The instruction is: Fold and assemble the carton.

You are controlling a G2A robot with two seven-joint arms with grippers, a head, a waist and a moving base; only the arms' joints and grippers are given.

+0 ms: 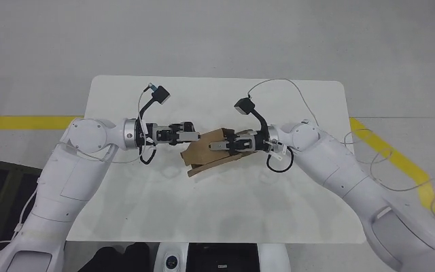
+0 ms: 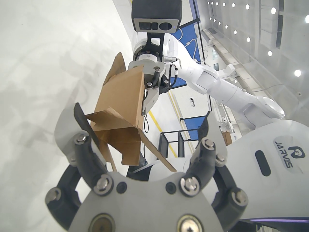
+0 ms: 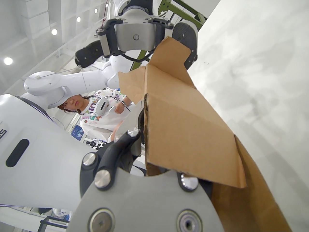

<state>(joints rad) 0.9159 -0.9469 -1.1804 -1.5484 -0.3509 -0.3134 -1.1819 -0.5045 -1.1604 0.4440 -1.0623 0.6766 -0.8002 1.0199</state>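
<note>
Seen from above, a brown cardboard carton (image 1: 202,160), partly folded with loose flaps sticking out, is over the middle of the white bench (image 1: 292,204). My two arms meet over it, one coming in from 9 o'clock and the other from 3 o'clock.

My right claw (image 1: 219,145) is closed on the carton's wall at the carton's 2 o'clock edge, with one finger lying along the outside of the panel. My left claw (image 1: 191,133) hangs at the carton's 11 o'clock, just beside it. Its fingers are spread wide and hold nothing.

From my left wrist, the carton's open end faces the spread claw. One bent flap is right against a black finger pad (image 2: 80,119), and another flap points into the gap. The carton's underside is lifted well clear of the bench.
</note>
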